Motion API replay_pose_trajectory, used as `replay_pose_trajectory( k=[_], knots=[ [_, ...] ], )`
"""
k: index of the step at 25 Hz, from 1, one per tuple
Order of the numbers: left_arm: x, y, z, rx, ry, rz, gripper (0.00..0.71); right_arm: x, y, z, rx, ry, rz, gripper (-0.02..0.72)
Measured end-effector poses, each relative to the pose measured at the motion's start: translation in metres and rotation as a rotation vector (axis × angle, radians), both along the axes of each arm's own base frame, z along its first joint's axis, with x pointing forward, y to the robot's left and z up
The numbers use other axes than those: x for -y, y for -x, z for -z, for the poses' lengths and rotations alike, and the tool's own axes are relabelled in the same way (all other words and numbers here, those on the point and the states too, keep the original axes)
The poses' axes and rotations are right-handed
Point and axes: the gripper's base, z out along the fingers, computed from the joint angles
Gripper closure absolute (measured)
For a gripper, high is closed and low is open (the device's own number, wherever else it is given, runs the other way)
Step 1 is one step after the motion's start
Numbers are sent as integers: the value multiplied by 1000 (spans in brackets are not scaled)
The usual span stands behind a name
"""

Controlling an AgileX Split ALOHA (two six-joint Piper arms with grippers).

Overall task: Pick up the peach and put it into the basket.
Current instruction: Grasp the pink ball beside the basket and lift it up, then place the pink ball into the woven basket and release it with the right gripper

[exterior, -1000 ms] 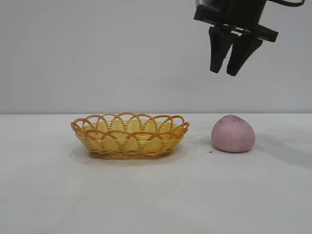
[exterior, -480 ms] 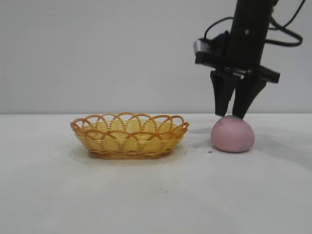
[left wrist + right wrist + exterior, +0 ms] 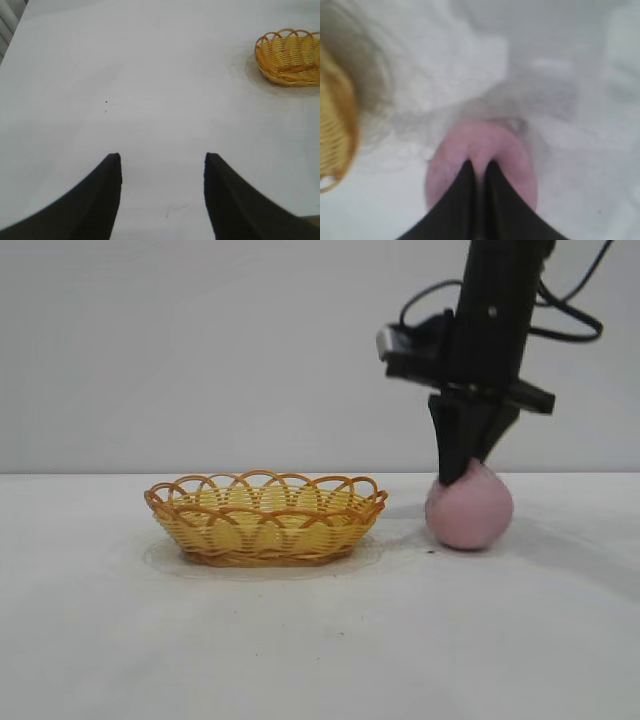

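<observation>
The pink peach [image 3: 468, 512] sits on the white table to the right of the yellow wicker basket [image 3: 265, 518], a small gap apart. My right gripper [image 3: 462, 472] comes down from above and is shut on the peach's top, which is pinched up into a peak. In the right wrist view the fingertips [image 3: 480, 164] squeeze a fold of the peach [image 3: 515, 165], and the basket [image 3: 335, 130] lies off to one side. My left gripper [image 3: 162, 157] is open and empty over bare table, far from the basket [image 3: 290, 57]. It is out of the exterior view.
The white table [image 3: 300, 640] stretches in front of the basket and the peach. A plain grey wall stands behind. The right arm's cable loops beside its wrist [image 3: 420, 310].
My right gripper came down onto the peach and closed on its top. The peach has shifted slightly left toward the basket and its top is now pinched up.
</observation>
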Motion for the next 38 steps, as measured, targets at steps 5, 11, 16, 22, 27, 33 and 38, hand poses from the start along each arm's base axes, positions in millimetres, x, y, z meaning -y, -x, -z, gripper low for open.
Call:
replay_pose_trajectory(
  k=[5, 11, 16, 22, 27, 33, 38],
  knots=[
    [0, 0, 0, -1, 2, -1, 385, -28, 7, -57, 145, -78, -68, 703],
    [0, 0, 0, -1, 3, -2, 385, -76, 31, -66, 151, -152, -196, 703],
    [0, 0, 0, -1, 4, -2, 385, -100, 35, -20, 54, -120, -236, 703],
    [0, 0, 0, -1, 4, -2, 385, -105, 31, 19, -22, -81, -219, 645],
    [0, 0, 0, -1, 4, -2, 385, -107, 24, 5, 24, -80, -174, 342],
    [0, 0, 0, -1, 5, -3, 385, -101, 24, -52, 150, -113, -129, 270],
    [0, 0, 0, -1, 5, -3, 385, -46, 4, -89, 242, -78, 32, 327]
  ],
)
